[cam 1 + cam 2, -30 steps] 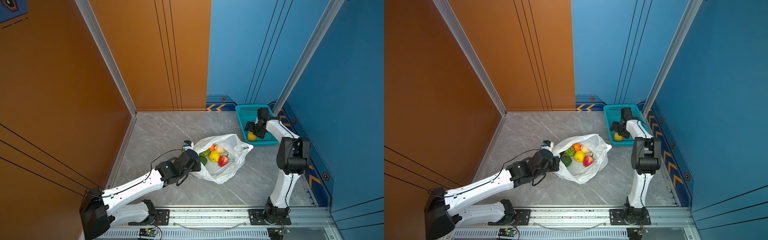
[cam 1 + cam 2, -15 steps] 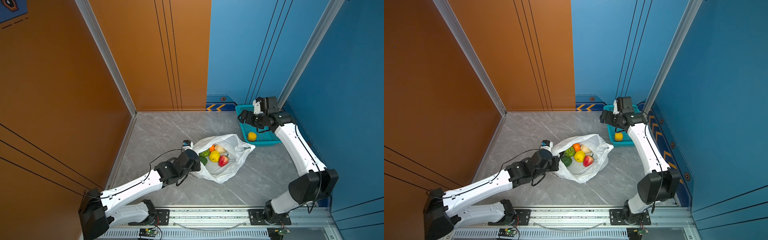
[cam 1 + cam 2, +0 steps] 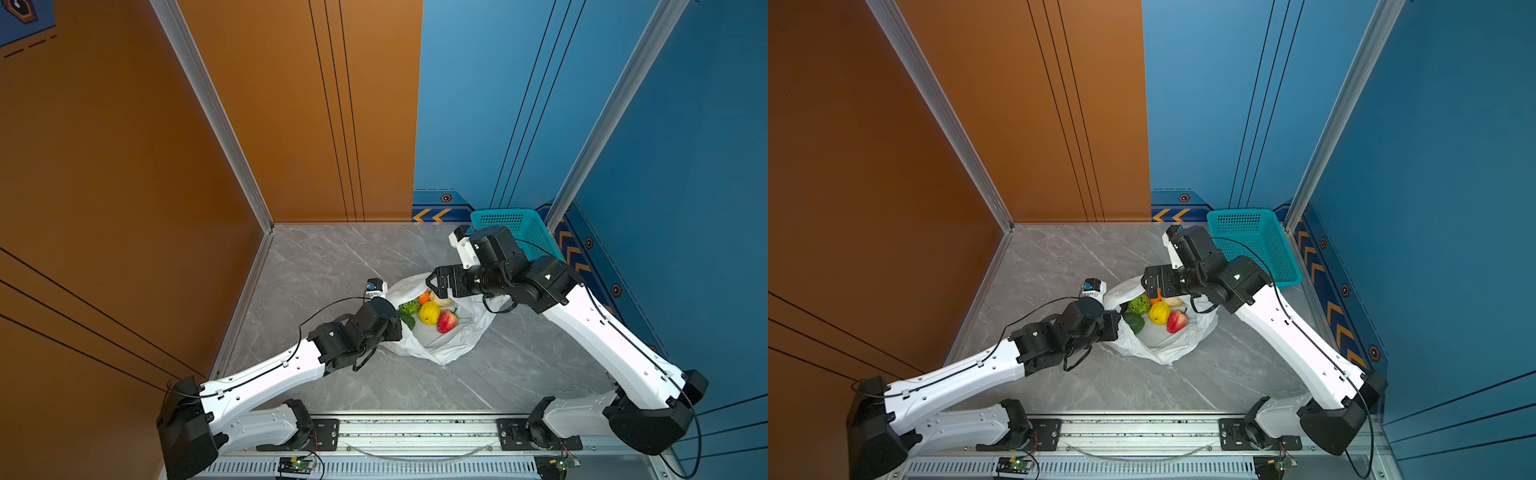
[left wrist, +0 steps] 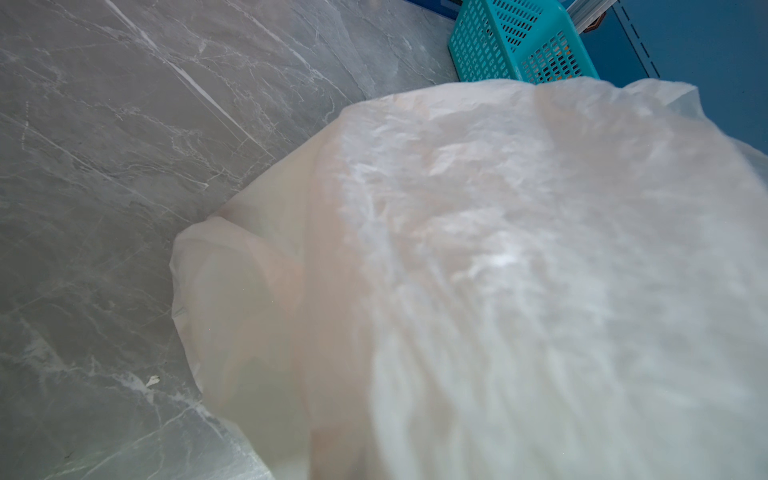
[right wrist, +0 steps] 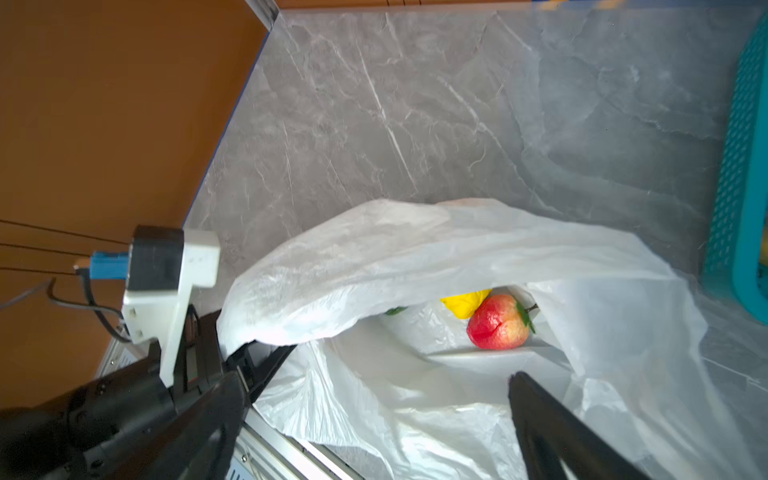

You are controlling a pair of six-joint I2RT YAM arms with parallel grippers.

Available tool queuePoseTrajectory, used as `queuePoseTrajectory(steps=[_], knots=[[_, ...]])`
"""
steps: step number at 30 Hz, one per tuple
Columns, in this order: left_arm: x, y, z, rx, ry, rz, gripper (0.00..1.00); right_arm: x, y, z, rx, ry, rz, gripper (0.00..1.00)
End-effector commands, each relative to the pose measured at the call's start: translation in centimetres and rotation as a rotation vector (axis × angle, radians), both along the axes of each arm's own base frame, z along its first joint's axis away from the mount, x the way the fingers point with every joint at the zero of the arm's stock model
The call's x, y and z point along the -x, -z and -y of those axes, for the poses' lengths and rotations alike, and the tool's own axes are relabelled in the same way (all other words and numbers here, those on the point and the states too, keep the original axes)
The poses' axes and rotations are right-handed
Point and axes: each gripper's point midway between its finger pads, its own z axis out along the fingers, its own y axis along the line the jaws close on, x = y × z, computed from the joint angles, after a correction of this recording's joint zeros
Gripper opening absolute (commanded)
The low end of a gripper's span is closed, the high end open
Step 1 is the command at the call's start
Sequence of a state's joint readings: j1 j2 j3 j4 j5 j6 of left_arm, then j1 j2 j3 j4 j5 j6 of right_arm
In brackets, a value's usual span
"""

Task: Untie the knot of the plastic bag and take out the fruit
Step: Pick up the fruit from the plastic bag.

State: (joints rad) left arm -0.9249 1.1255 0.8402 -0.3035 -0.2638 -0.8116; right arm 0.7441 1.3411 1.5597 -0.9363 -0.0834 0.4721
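White plastic bag (image 3: 440,345) lies mid-table, knot undone, mouth open. Left gripper (image 5: 262,359) is clamped on its rim at nine o'clock. Right gripper (image 5: 374,376), jaws spread and empty, hovers at twelve. Several fruit (image 3: 429,311) lie inside, not yet taken out. Teal basket (image 3: 528,232) sits at one o'clock.

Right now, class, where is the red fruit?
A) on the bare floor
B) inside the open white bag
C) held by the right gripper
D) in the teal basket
B: the red fruit lies inside the plastic bag, beside the yellow fruit; the right gripper stands open and empty.
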Motion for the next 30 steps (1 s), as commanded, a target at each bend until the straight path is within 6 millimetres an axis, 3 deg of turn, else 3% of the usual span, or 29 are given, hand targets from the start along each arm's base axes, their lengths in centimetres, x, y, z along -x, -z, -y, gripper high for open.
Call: queuePoseTrajectory(steps=[1, 9, 18, 25, 30], knots=[[0.0, -1.8, 0.7, 0.027, 0.025, 0.035, 0.0, 1.4, 3.2, 1.2, 0.097, 0.041, -0.034, 1.0], [0.2, -0.9, 1.0, 0.018, 0.038, 0.018, 0.0, 2.8, 10.3, 0.3, 0.165, -0.005, -0.086, 1.0], [0.3, -1.1, 1.2, 0.03, 0.045, 0.024, 0.0, 2.1, 16.7, -1.5, 0.175, 0.055, -0.11, 1.0], [0.3, -1.3, 1.3, 0.034, 0.048, 0.027, 0.0, 1.0, 19.9, -1.9, 0.07, 0.19, -0.115, 0.98], [0.5, -0.8, 1.4, 0.021, 0.061, 0.019, 0.0, -0.6, 20.5, -1.5, 0.037, 0.262, -0.089, 0.99]])
